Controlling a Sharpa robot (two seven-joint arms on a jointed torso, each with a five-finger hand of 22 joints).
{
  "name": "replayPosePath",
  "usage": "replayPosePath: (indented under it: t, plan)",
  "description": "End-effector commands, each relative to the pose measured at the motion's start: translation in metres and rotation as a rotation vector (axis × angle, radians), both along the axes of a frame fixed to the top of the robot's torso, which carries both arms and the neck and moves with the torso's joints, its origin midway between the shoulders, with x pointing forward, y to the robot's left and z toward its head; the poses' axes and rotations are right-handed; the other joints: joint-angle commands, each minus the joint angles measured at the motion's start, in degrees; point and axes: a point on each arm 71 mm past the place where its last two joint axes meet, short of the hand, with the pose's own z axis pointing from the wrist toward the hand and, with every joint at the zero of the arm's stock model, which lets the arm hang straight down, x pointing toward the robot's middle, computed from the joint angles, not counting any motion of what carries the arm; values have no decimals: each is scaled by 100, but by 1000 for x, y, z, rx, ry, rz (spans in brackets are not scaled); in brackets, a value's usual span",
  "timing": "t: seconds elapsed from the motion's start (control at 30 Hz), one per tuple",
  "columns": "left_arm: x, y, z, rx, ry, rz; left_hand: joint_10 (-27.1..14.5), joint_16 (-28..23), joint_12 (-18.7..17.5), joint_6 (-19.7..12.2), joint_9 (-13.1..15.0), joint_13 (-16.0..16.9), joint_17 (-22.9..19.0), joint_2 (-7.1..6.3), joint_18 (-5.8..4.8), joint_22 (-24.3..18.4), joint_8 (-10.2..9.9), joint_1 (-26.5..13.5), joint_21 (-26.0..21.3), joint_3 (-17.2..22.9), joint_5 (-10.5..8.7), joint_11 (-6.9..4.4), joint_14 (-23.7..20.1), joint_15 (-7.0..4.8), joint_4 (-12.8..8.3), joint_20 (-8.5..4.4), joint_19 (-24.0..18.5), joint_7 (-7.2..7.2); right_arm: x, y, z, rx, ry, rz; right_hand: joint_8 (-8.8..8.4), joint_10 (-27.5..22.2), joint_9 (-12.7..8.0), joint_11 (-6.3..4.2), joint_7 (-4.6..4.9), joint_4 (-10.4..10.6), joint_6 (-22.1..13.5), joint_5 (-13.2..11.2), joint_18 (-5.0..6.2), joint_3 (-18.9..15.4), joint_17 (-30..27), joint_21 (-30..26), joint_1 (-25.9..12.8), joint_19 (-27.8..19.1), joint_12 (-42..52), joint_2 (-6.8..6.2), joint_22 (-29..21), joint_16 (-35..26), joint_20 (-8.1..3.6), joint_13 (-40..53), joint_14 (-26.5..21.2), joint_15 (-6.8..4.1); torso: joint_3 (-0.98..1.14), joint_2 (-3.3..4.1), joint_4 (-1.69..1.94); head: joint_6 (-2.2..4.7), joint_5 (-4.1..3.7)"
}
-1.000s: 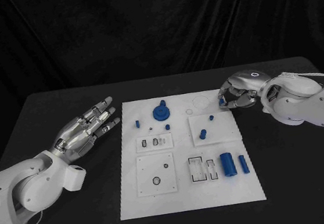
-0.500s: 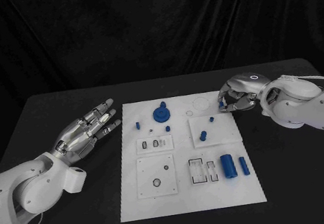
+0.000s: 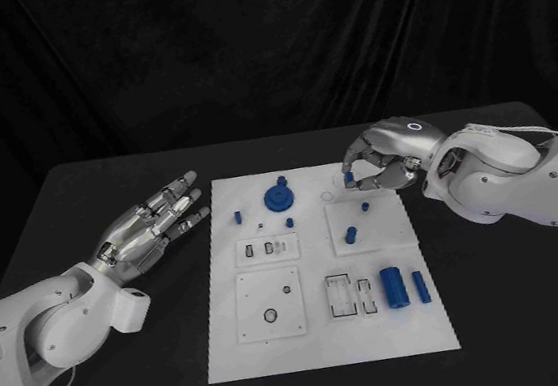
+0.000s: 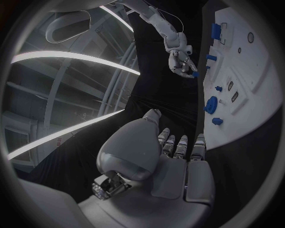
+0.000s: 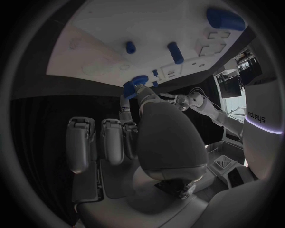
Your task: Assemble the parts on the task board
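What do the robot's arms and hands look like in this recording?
Both arms are smooth, rounded white shells. The left arm ends in a silver metallic left hand with segmented fingers. The right arm carries a thin white cable along its forearm and ends in a silver right hand with a glowing ring mark on its back. The wrist views show grey palms and fingers.

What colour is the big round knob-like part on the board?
Blue; the round part shows best in the head view, on the white task board.
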Motion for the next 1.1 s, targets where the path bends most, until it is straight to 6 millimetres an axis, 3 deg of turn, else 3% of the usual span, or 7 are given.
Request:
replayPosePath:
  t: [0.03,0.37,0.53,0.63,0.77,0.97,1.1]
  plan:
    - [-1,-2,1,-13,-3,-12,-5,-21,-38,-12,1,-9,-5,17,99,8,35,16,22,34,34,34,-2,31,14,23,-3,27,-5,21,7,8,-54,58,34,611,79,34,-10,-36,45,-38,-97,-10,711,-36,78,454,20,14,1397,11,43,1508,454,37,-4,-3,4,-34,1]
    - [-1,0,1,-12,-2,-9,-5,-21,-38,-12,2,-9,-5,17,99,8,35,16,22,47,34,37,-2,33,7,25,-2,31,-6,74,-12,-28,27,173,26,611,101,66,31,-38,-1,-142,-79,-21,636,-103,34,419,20,48,1372,-24,60,1508,440,60,-11,-8,34,-60,57]
    - [-1,0,1,-12,-3,-8,-5,-21,-38,-12,2,-9,-5,17,99,8,35,16,22,47,34,37,-2,33,7,25,-2,31,-3,90,-26,-51,71,195,22,611,106,72,39,-57,-14,-147,-71,-14,614,-130,46,405,20,61,1362,-34,65,1508,436,66,-5,3,15,-46,60]
    - [-1,0,1,-13,-3,-9,-5,-21,-38,-12,2,-9,-5,17,99,8,35,16,22,47,34,37,-2,33,7,25,-2,31,-2,96,-33,-54,83,204,22,611,107,72,39,-59,-14,-147,-70,-13,611,-133,47,403,20,62,1361,-35,66,1508,435,66,3,8,15,-45,83]
    - [-1,-2,1,-14,-3,-12,-5,-21,-38,-12,2,-9,-5,17,99,8,35,16,22,47,34,37,-2,33,7,25,-2,31,-1,106,-42,-66,108,219,20,611,109,73,42,-69,-19,-147,-66,-11,589,-149,52,394,20,65,1355,-45,68,1508,431,69,-2,-7,37,-76,91]
    - [-1,-2,1,-15,-3,-14,-5,-21,-38,-8,2,-9,-5,17,99,8,37,12,22,61,34,42,-2,34,-1,27,-2,36,-1,114,-52,-77,135,227,-5,611,109,89,62,-86,-67,-149,-59,-20,557,-175,31,381,20,71,1346,-61,78,1508,424,82,1,0,2,-120,145]
    - [-1,-2,1,-14,-3,-13,-5,-21,-38,-8,2,-9,-5,17,99,8,37,12,22,61,34,42,-2,34,-1,27,-2,36,0,116,-55,-84,146,226,-17,611,108,94,70,-96,-87,-148,-52,-24,530,-201,24,367,20,71,1336,-74,83,1508,419,89,5,4,15,-131,136]
